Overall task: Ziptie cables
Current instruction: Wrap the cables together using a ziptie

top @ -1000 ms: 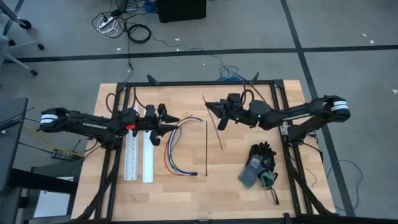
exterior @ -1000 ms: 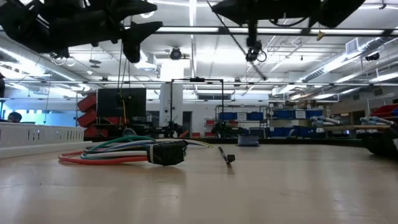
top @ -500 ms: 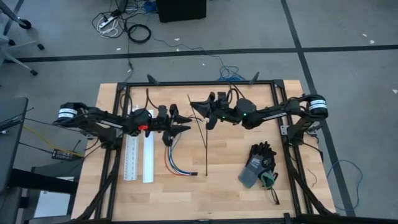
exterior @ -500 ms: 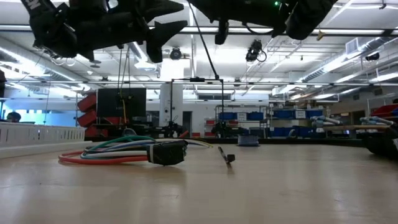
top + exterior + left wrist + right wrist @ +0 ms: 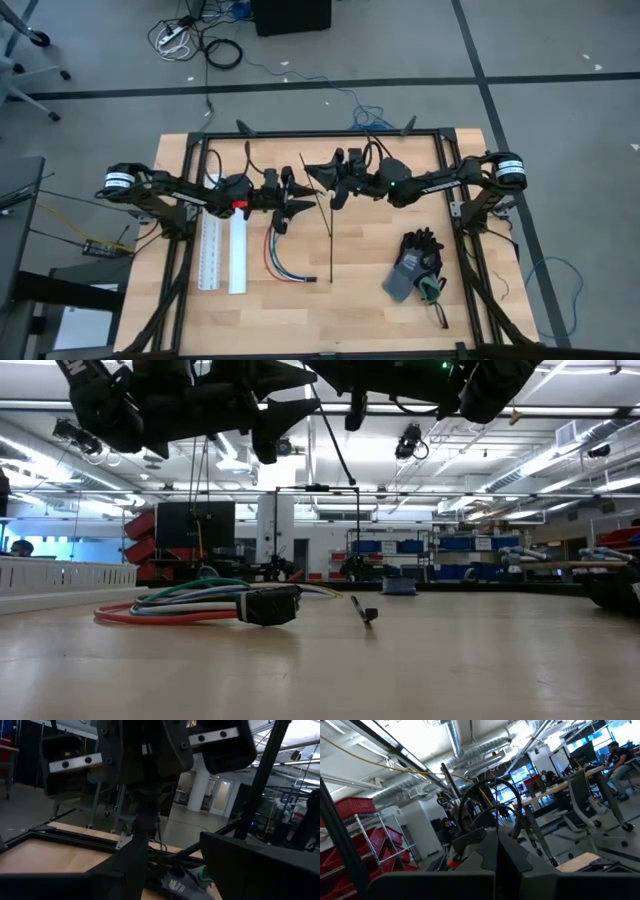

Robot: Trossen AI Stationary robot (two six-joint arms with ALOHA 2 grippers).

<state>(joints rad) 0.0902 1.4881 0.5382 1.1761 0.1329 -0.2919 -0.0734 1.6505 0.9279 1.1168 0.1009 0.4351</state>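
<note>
the right gripper (image 5: pixel 322 180) is pinching a thin black plastic ziptie (image 5: pixel 318 198) aloft, presenting it to the left gripper's (image 5: pixel 297 200) spread fingers for a handover.

One camera stares straight down on the pale wooden worktop (image 5: pixel 370 290); another sits level at its surface; each wrist camera faces the opposite arm closely.

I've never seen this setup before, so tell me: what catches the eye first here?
The two grippers meet in mid-air over the table's middle: the right gripper holds a thin black ziptie raised off the wood, facing the open left gripper. Beneath lie the coloured cables and a second ziptie, with a dark glove at the right.
</note>
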